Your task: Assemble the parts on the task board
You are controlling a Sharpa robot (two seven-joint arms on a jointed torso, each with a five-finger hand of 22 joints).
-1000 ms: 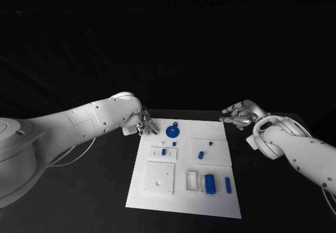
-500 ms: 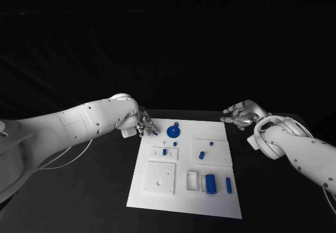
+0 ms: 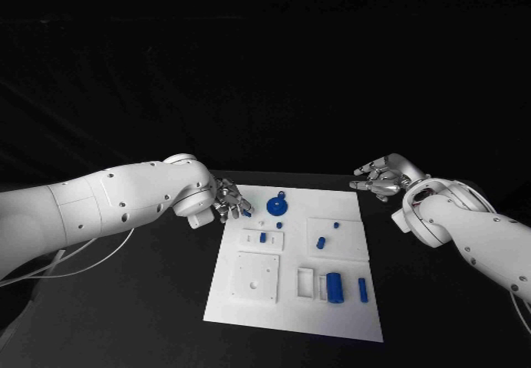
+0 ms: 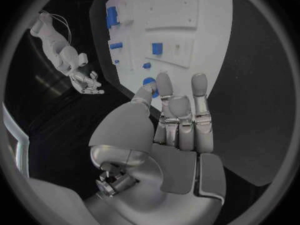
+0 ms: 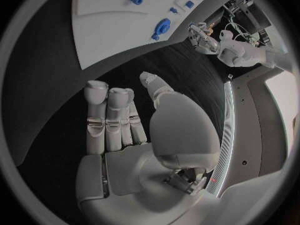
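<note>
You have the left hand (image 3: 227, 201), fingers pinching a small blue part, beside the task board (image 3: 343, 307); right hand (image 3: 382, 178) empty, fingers loosely apart. Your wrist views show bare palms.

A black desk (image 3: 144, 307) carries the things. One white task board (image 3: 343, 318) lies flat on its middle, its long side running away from the robot, its far short edge near the desk's far edge. Dark desk surface shows on both sides of the board. Small blue parts (image 3: 332, 287) and raised white blocks sit on the board.
</note>
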